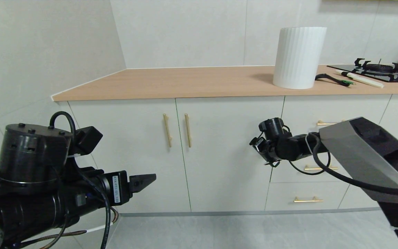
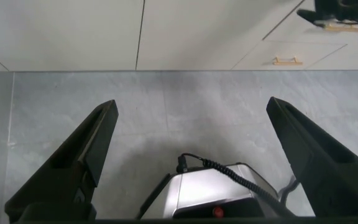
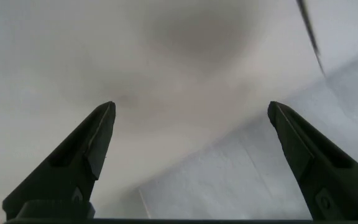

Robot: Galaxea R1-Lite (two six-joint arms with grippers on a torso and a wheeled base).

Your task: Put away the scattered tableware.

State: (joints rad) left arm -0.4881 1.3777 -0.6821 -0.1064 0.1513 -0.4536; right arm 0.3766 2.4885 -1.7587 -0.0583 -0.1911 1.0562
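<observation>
Standing on counter [image 1: 185,81]: white ribbed container [image 1: 299,57]

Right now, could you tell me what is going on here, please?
Nothing is being handled. The left claw and right claw are both open and empty, in front of the cabinet doors below the countertop. On it stands a white ribbed container, with a black utensil and a white utensil beside it.

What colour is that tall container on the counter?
The container is white, vertically ribbed; head view shows it best.
</observation>
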